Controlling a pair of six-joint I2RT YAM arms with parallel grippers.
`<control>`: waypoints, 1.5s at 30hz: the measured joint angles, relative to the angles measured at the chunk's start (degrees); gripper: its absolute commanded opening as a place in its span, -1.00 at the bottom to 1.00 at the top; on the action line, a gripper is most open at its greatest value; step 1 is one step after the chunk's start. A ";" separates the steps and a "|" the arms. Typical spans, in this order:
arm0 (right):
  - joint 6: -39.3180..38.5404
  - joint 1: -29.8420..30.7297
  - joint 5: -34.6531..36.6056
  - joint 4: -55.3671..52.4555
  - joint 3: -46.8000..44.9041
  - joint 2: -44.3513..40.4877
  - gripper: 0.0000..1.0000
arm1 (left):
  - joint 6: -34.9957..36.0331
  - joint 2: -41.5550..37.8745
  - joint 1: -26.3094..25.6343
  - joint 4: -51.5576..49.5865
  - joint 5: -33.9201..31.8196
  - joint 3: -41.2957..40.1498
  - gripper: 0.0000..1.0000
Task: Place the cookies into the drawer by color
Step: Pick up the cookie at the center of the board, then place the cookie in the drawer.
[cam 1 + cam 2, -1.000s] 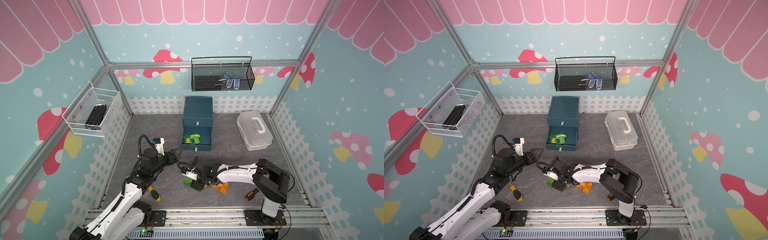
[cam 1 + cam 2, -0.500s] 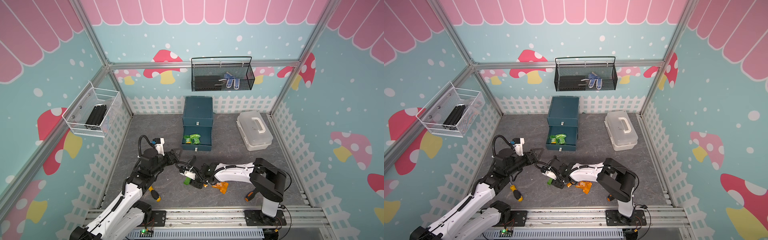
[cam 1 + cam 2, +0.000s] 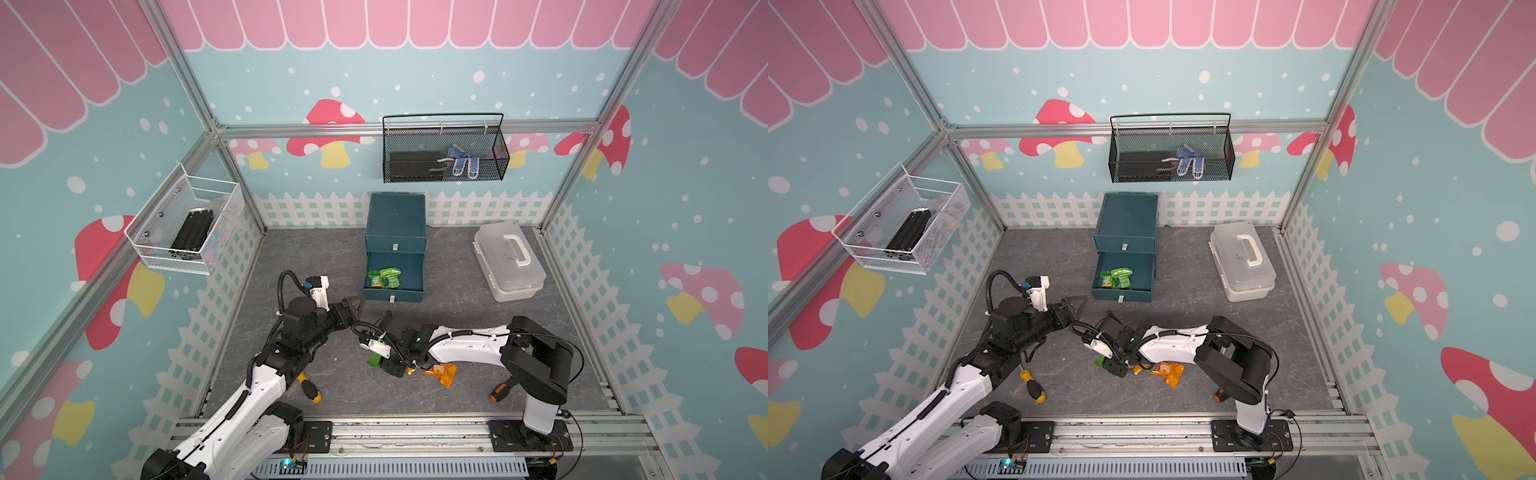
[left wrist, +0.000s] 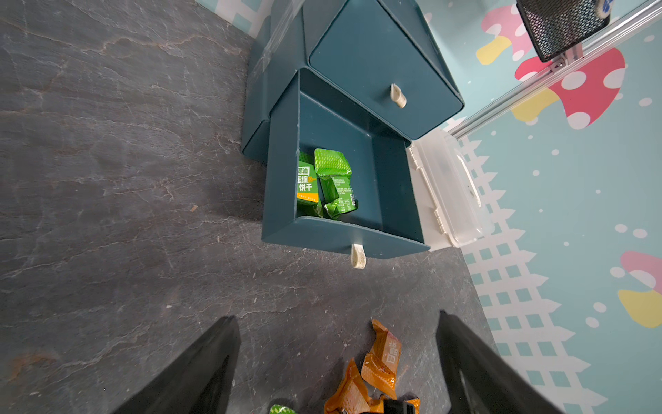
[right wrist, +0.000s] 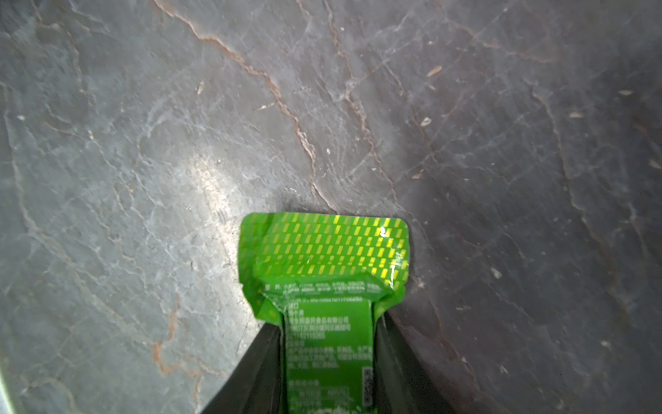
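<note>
The right gripper (image 5: 327,322) pinches the green cookie packet (image 5: 324,247) across its middle, likely the surest hold on light, crinkly, slippery foil; the left gripper (image 4: 336,317) gapes wide, empty

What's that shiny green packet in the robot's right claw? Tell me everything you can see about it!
The green packet is crinkly, shiny foil. Its flat sealed end has rows of little yellow-green dashes, and tiny white print runs down its back. The right claw pinches its body from both sides, so the sealed end pokes out past the tips. It is low over the grey stone-look floor, beside orange packets; I can't tell if it's lifted.
</note>
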 measured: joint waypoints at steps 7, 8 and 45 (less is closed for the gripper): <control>3.34 -1.38 1.09 -0.42 0.00 -9.53 -0.26 | 0.17 0.90 1.55 1.31 0.22 0.13 0.77; 3.87 -1.64 1.75 -0.72 0.13 -10.99 -0.26 | 0.17 1.22 1.88 2.08 0.90 0.20 0.74; 20.96 -17.79 25.73 -5.35 21.86 -0.28 -0.30 | 4.24 25.68 -0.83 13.44 10.14 15.58 0.65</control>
